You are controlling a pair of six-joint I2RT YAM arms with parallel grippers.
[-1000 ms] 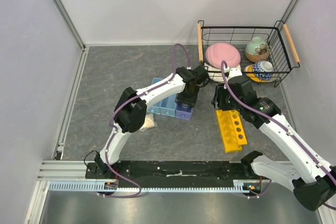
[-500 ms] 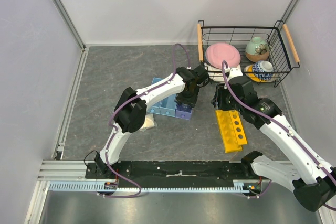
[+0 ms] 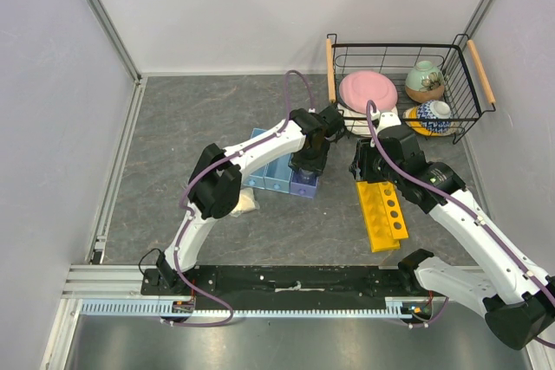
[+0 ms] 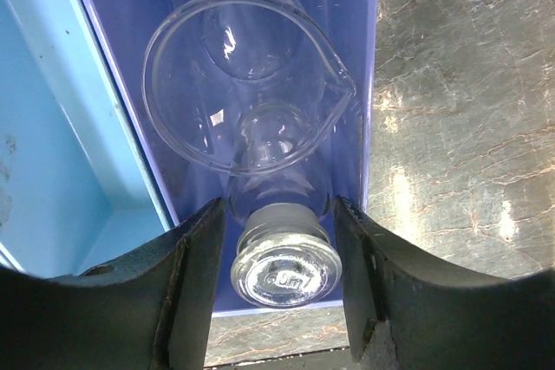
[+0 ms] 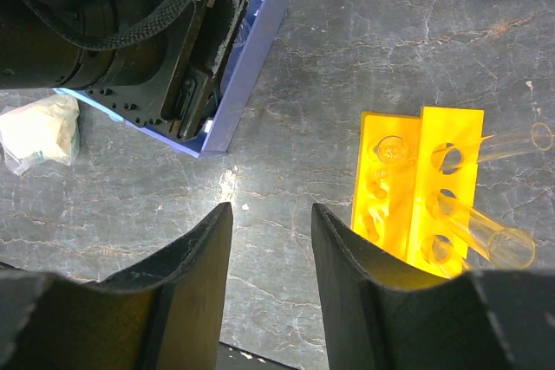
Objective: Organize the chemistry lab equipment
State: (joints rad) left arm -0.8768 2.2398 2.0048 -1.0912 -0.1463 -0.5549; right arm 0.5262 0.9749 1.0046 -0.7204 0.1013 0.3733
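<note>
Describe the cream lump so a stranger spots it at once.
Start at the blue tray in the middle of the grey table. Off its near left corner, half under the left arm's elbow, lies the cream lump. It alone looks soft and crumpled; its neighbours are hard plastic and glass.

A black wire basket (image 3: pixel 395 42) with wooden handles (image 3: pixel 330 58) at both ends stands in the far right corner of the grey marbled table (image 3: pixel 191 119). Inside it, a pink plate (image 3: pixel 368 90) fills the left end. A green bowl (image 3: pixel 425 81) sits toward the back right, with a blue-patterned bowl (image 3: pixel 431 116) just in front. Pale walls (image 3: pixel 260 6) enclose the table.
</note>
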